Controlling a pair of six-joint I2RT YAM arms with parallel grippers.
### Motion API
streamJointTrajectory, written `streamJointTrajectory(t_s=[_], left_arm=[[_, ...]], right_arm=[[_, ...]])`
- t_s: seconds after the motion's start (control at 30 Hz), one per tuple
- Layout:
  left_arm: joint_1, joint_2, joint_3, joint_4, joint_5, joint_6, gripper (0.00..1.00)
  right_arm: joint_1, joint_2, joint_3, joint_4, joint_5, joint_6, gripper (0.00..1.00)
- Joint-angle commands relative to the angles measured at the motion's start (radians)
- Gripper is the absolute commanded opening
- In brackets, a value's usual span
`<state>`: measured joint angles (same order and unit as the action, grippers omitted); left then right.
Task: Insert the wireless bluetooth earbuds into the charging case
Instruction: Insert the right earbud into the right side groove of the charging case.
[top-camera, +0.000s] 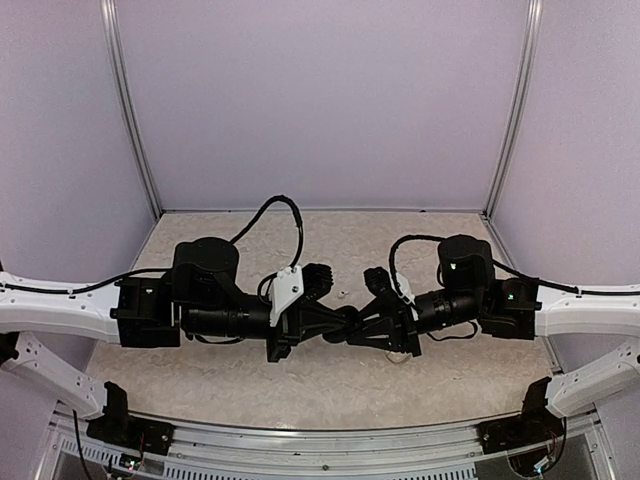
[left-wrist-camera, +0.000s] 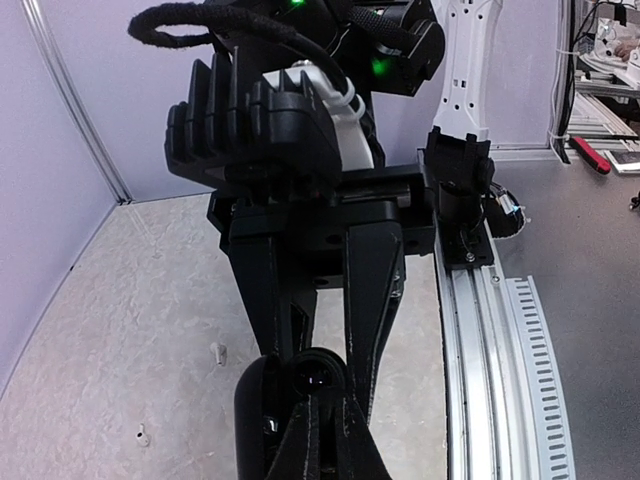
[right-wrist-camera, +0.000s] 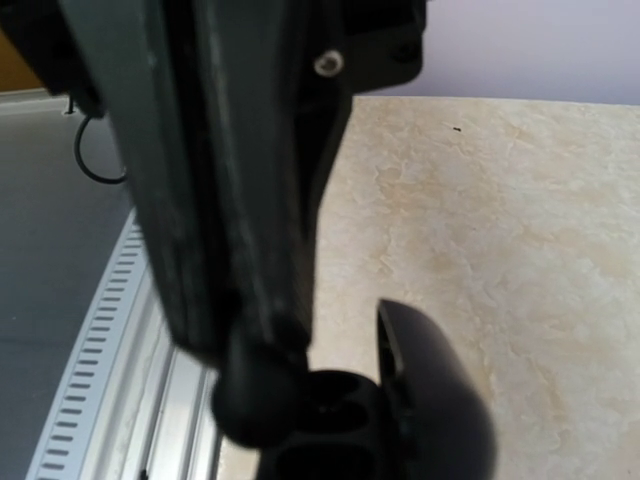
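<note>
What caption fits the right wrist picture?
Left gripper poised at the open case, beige table behind.

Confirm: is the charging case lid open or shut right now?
Open. In the right wrist view the charging case has its lid standing up, exposing two dark wells; whether they hold buds, cannot tell.

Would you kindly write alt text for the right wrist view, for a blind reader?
A black charging case, lid open, sits at the bottom edge above a beige table. The left gripper, blurred and shut, reaches down to its sockets.
</note>
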<state>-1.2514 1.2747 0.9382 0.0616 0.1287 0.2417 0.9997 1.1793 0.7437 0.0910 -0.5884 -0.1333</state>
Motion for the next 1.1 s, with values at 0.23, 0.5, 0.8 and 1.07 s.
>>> streamJointTrajectory(t_s=[0.23,0.5,0.8,1.07], left_arm=[[-0.006,0.052,0.050,-0.009,-0.032,0.035,0.00],[-0.008,0.085,0.065,-0.014,-0.020,0.049,0.00],[-0.008,0.116,0.074,-0.047,0.000,0.062,0.03],[-0.009,0.072,0.084,-0.054,-0.021,0.071,0.19]], right_arm=[[0.020,0.007,0.023,0.015,-0.005,0.014,0.00],[0.023,0.010,0.021,0.021,-0.011,0.014,0.00],[0.023,-0.004,0.015,0.033,-0.024,0.012,0.00],[0.023,-0.004,-0.002,0.043,-0.013,0.013,0.00]])
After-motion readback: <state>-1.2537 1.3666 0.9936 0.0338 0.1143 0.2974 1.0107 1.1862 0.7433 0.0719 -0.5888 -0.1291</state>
